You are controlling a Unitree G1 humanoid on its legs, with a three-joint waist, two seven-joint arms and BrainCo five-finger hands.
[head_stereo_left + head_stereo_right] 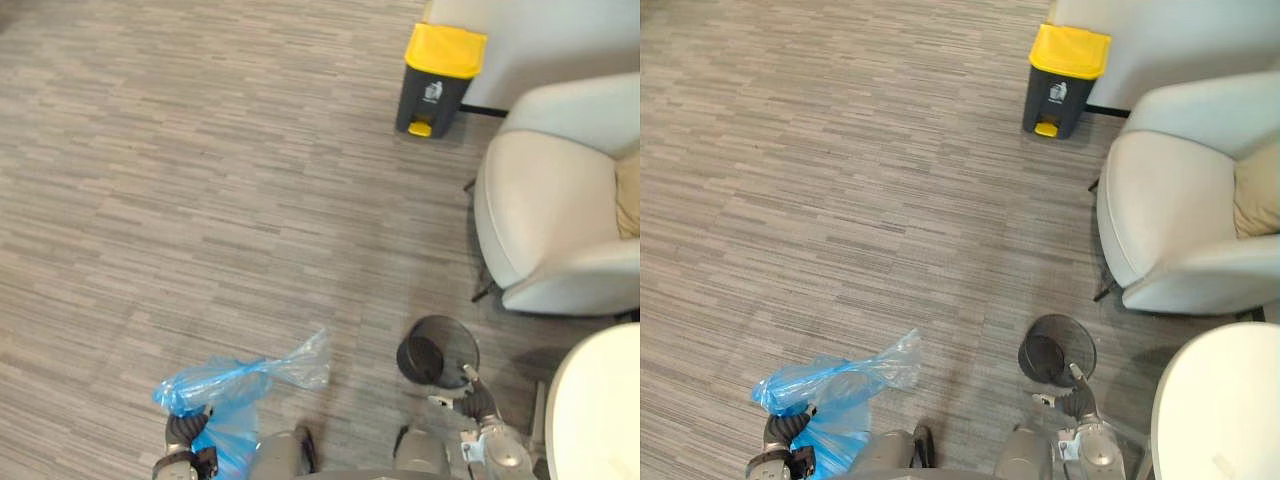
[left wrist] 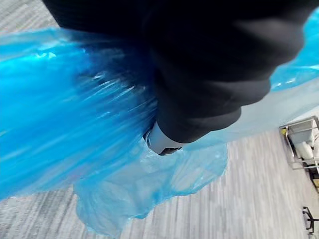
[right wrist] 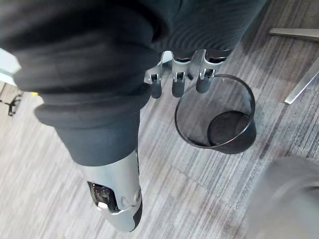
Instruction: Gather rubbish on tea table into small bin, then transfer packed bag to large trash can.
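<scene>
A crumpled blue plastic bag (image 1: 235,385) hangs at the lower left, its loose neck trailing to the right. My left hand (image 1: 185,432) is shut on it; in the left wrist view the bag (image 2: 75,129) wraps around the hand (image 2: 162,142) and hides the fingers. The small black mesh bin (image 1: 437,352) stands unlined on the floor at the lower right. My right hand (image 3: 174,79) hangs just above its rim (image 3: 185,130), fingers relaxed and holding nothing. The large dark trash can with a yellow lid (image 1: 440,80) stands far ahead by the wall.
A pale armchair (image 1: 560,200) stands on the right between me and the large can. The round white tea table (image 1: 600,410) shows at the lower right corner. Grey striped carpet (image 1: 200,200) stretches open across the left and middle.
</scene>
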